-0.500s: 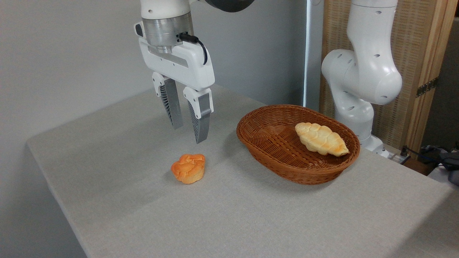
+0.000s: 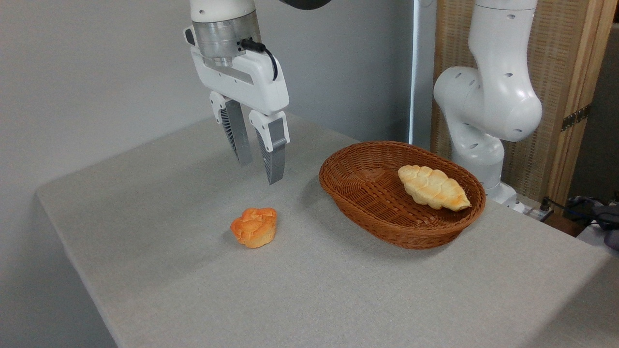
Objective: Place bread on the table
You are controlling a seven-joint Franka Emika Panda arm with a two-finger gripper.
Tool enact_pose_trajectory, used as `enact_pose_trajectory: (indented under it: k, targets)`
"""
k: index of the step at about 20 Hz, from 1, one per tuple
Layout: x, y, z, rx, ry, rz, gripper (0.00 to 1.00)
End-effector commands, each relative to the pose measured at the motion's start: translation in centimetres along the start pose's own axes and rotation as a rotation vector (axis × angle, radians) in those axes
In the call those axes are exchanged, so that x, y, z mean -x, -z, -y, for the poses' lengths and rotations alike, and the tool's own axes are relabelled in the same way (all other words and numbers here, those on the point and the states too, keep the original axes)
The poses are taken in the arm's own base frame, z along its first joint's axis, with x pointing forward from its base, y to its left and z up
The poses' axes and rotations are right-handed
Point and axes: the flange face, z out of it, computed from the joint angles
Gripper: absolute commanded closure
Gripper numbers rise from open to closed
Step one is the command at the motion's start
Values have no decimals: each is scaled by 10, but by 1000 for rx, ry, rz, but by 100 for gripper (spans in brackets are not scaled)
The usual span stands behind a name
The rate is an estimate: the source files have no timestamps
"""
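Grey-beige fabric covers the table [image 2: 338,299], and we sweep across it from the left. First up, at about nine o'clock from the centre of the cloth, sits a small orange bun [image 2: 254,226], muffin-shaped, resting directly on the fabric. Straight up at twelve o'clock from that bun hangs the gripper [image 2: 261,171], well clear of the table and touching nothing. Its two ribbed grey fingers [image 2: 274,154] point downward with a wide gap between them, parted and empty. A black cable runs off the silver wrist above.

Moving right, at three o'clock from the bun, there's the brown wicker basket [image 2: 367,193], oval, standing on the cloth, near the bun but apart from it. Inside it lies the bread [image 2: 433,187], the braided pale-yellow loaf with golden edges. It rests tilted against the basket's right inner wall, one pointed end aimed toward ten o'clock, the other toward four o'clock near the rim. The gripper is well apart from it.

Further right, behind the basket at one o'clock, rises the white arm base [image 2: 488,106], in front of a wooden slatted panel [image 2: 566,72].
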Motion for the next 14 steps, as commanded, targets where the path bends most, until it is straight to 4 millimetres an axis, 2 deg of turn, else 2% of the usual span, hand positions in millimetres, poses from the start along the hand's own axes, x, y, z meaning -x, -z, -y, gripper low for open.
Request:
enact_pose_trajectory:
  k: [1,3,10,12,14]
  targets:
    - [2,5,-5,4,0,12,0]
    - [-1,6,-11,2,-14,14,0]
    - [0,4,-11,3,-41,17,0]
    - [5,7,-12,3,-110,16,0]
    - [20,9,-14,25,-219,35,0]
